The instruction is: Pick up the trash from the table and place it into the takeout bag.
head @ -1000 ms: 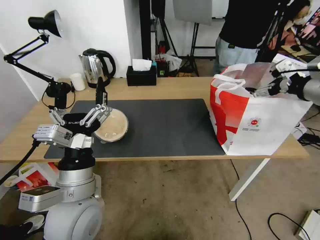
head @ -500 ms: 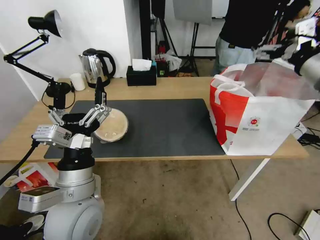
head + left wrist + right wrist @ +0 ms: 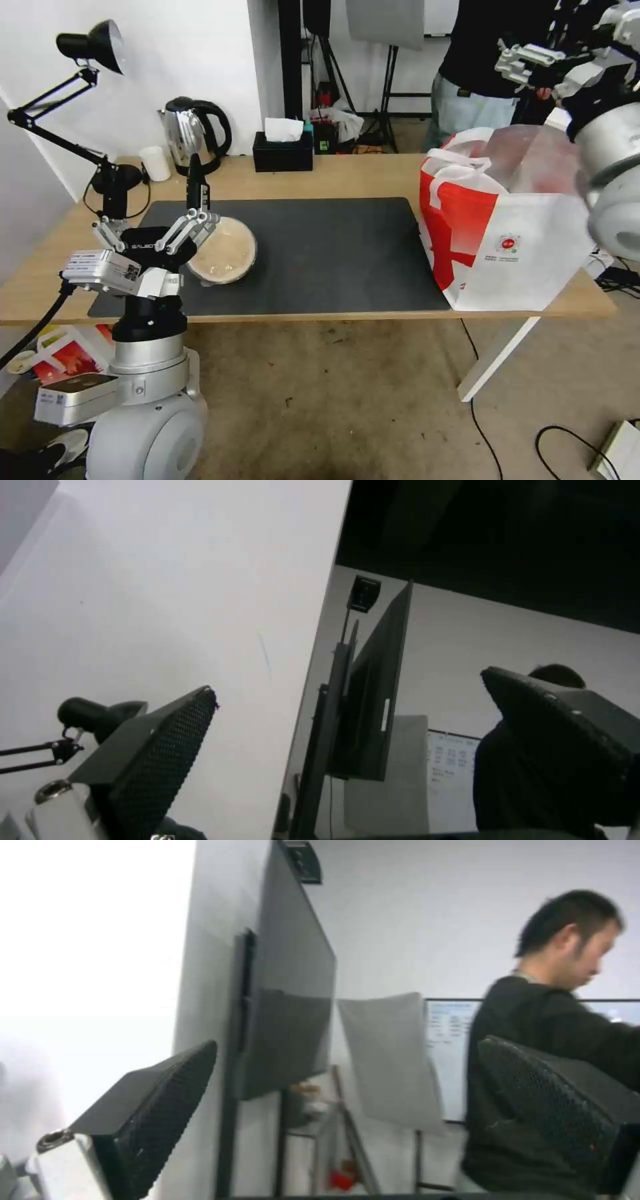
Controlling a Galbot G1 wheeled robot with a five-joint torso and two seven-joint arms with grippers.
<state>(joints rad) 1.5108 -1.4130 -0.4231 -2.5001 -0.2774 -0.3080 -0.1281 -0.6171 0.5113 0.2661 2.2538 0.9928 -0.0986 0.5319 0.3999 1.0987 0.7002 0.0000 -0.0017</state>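
My left hand (image 3: 150, 227) hovers spread wide and empty, just beside the one round beige lidded bowl (image 3: 225, 252), fingers pointing upward. That bowl sits on the dark grey mat (image 3: 333, 247) of the bench (image 3: 347, 175), toward the mat's left end. My right hand (image 3: 527, 59) is raised well above the takeout bag (image 3: 513, 233), fingers apart, gripping nothing. The single bag stands at the mat's right edge, mouth open. One kettle (image 3: 190, 133) and one tissue box (image 3: 283, 150) stand behind the mat.

A round beige lidded bowl (image 3: 225, 254) sits on the table's (image 3: 347, 177) dark mat, while the red-and-white takeout bag (image 3: 507, 227) stands upright at the right end.
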